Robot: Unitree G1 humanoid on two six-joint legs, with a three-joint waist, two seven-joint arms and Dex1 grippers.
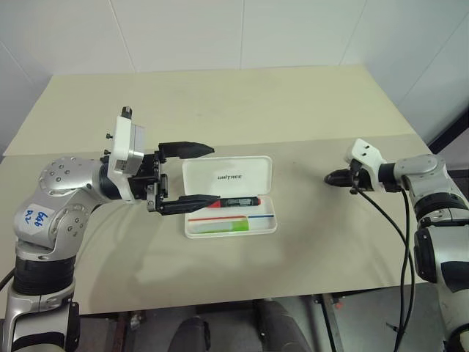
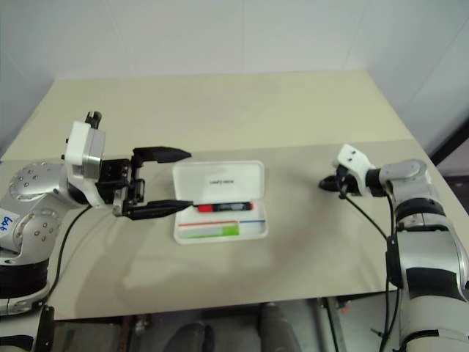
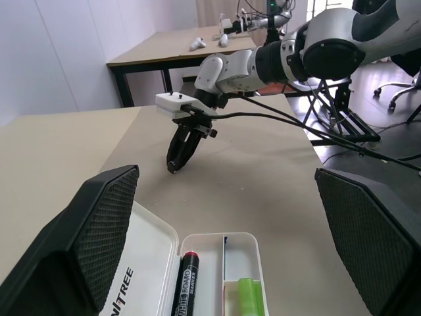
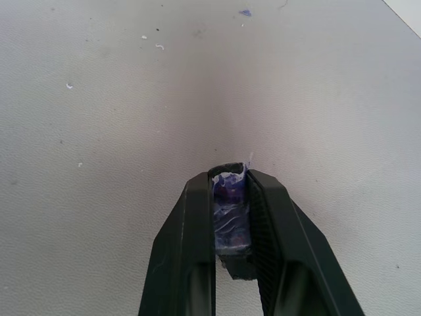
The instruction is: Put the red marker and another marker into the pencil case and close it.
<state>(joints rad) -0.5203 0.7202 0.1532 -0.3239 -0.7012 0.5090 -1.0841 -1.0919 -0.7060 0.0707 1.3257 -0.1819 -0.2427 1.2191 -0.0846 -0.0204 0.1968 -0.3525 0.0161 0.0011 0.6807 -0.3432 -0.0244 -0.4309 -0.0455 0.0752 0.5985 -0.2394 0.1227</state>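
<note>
My left gripper (image 1: 196, 174) level, pointing right, fingers spread wide, my right gripper (image 1: 331, 177) angled downward, fingers closed.

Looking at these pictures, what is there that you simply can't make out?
- Red marker: in the eye views, the left hand's lower finger covers one end.
- Green highlighter and pencil case: cut off by the left wrist view's edge.
- Small blue thing between the right hand's shut fingers: wedged deep, too hidden to name.
- Lid lettering: too small in the right eye view.

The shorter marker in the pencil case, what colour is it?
Light green; the shorter marker shows best in the left wrist view, inside the open pencil case.
</note>
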